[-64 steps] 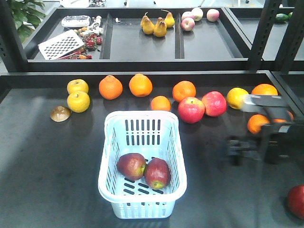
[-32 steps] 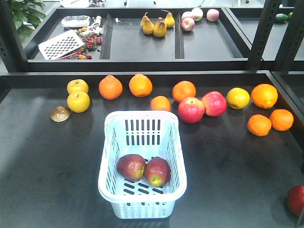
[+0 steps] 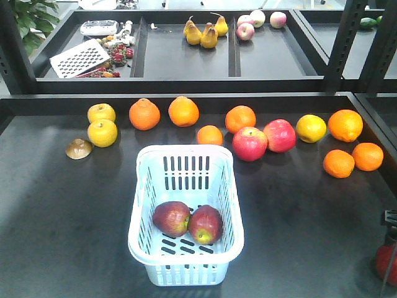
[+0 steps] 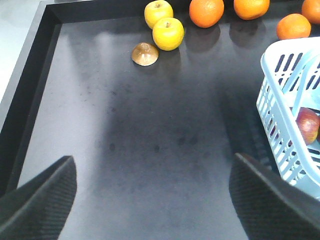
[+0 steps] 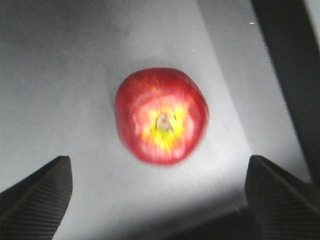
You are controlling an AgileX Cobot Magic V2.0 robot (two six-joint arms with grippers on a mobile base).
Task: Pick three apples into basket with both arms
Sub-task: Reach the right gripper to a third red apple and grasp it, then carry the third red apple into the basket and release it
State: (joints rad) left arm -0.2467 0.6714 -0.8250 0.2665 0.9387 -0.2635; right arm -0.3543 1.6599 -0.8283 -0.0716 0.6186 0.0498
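The pale blue basket (image 3: 186, 214) stands in the middle of the dark table with two maroon apples (image 3: 172, 218) (image 3: 206, 225) side by side in it. A third apple (image 5: 161, 116) lies on the table near the front right corner, stem end up, ahead of my right gripper (image 5: 157, 200), which is open above it and not touching it. In the front view this apple (image 3: 386, 264) is cut by the frame edge, with a bit of the right arm (image 3: 391, 218) over it. My left gripper (image 4: 157, 200) is open and holds nothing over bare table, left of the basket (image 4: 287, 100).
Oranges (image 3: 183, 111), two pinkish-red apples (image 3: 249, 143) and yellow fruit (image 3: 102, 132) line the table's back. A brown half-round thing (image 3: 79, 148) lies at the left. A raised black rim (image 4: 30, 85) edges the table. Shelf trays behind hold pears (image 3: 208, 34) and a grater (image 3: 79, 58).
My right arm, which stood over the table's right side a second ago, has drawn away to the lower right edge of the front view, near the third apple. The basket and its apples have not moved.
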